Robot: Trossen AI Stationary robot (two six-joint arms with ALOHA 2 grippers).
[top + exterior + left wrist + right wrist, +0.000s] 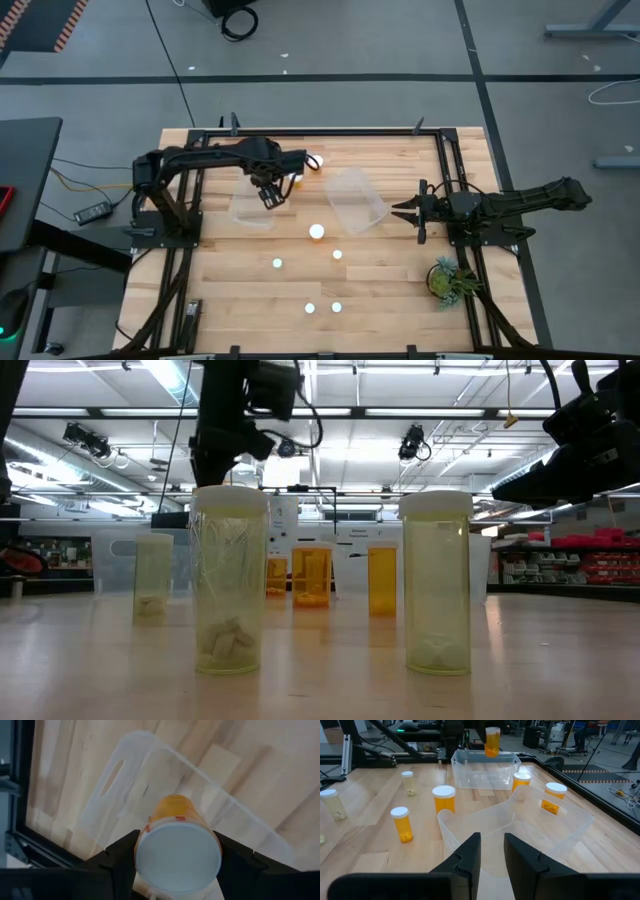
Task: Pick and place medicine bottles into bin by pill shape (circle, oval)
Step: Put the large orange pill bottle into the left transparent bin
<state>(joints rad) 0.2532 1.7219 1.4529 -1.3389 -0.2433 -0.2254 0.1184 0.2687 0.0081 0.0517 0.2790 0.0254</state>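
Over the far-left bin: left gripper (177,870) hangs above the clear rectangular plastic bin (252,208), fingers clamped partway on a translucent orange medicine bottle with a round white cap (176,851), cap facing the wrist camera.
Right side: right gripper (492,851) is parked by the table's right edge, fingers partly open, holding nothing, pointing at the second clear bin (520,827), which looks tilted.
Other bottles: seven stand loose on the wood (317,232), one orange one (551,797) seen through the tilted bin's clear wall.
Risk, drop: if it lets go too near the wall, the bottle could clip the rim and bounce out.
Risk, wrong bin: I can't read the pill shape from here, so sorting could be off.
Risk, neighbour: a bottle (318,160) stands just beside the left arm; a swing back could knock it.
Room: lots of bare wood in the middle, black frame rail (330,131) close behind the bin.
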